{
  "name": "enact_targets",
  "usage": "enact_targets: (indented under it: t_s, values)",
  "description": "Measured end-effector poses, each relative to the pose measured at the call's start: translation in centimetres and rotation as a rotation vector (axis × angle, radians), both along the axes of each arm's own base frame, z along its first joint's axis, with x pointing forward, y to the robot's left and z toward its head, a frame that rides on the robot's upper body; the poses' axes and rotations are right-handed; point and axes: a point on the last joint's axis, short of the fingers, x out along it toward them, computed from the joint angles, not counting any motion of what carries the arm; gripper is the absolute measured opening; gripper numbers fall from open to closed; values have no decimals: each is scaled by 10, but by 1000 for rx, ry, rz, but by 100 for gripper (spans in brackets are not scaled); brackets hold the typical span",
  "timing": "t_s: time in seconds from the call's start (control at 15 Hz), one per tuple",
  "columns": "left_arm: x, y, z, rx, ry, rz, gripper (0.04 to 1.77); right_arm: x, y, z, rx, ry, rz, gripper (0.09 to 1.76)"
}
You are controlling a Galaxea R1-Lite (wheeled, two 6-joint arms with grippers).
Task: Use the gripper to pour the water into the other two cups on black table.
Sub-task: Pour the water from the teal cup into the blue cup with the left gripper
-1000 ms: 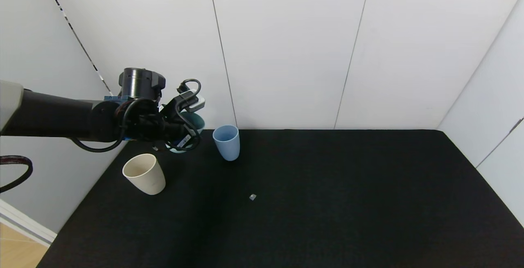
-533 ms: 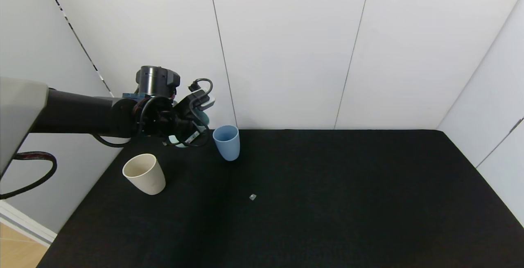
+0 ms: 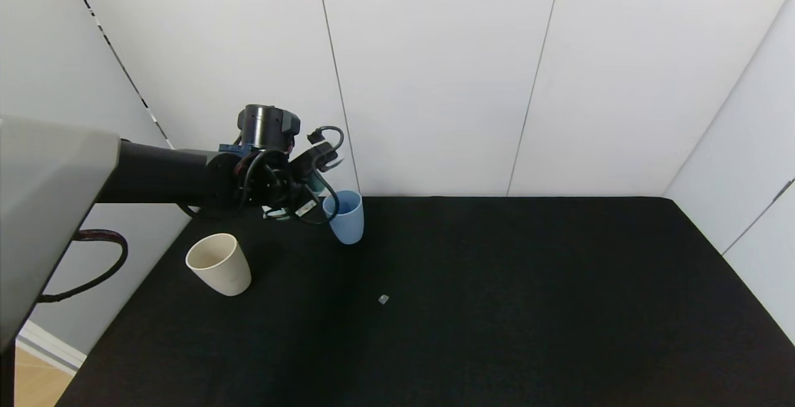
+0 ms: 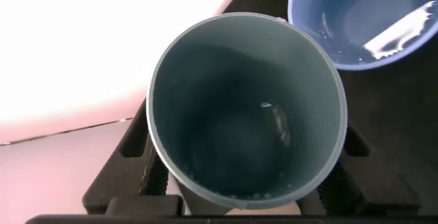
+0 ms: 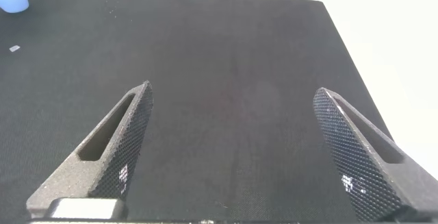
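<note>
Rightward since earlier, the left hand (image 3: 298, 199) clamps a rigid, light teal-green plastic cup (image 4: 246, 111) at mid-wall beside the light blue tapered cup (image 3: 345, 215), left-centre on the black cloth counter (image 3: 497, 307); right hand (image 5: 233, 148) open.

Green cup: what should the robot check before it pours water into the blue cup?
1. Left gripper shut on the green cup: ok.
2. Blue cup upright on the black table: ok.
3. Green cup's rim beside the blue cup's mouth: ok.
4. Water left in the green cup: cannot tell.
5. Cream cup upright, clear of the arm: ok.
6. Right gripper open, away from the cups: ok.
</note>
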Motion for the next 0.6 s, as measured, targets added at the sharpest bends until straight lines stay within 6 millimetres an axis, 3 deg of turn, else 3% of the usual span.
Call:
enact_targets:
  t_s: [0.6]
  values:
    - [9,-17,-9,155,2,30,118,0,0,0,0,0,0,171]
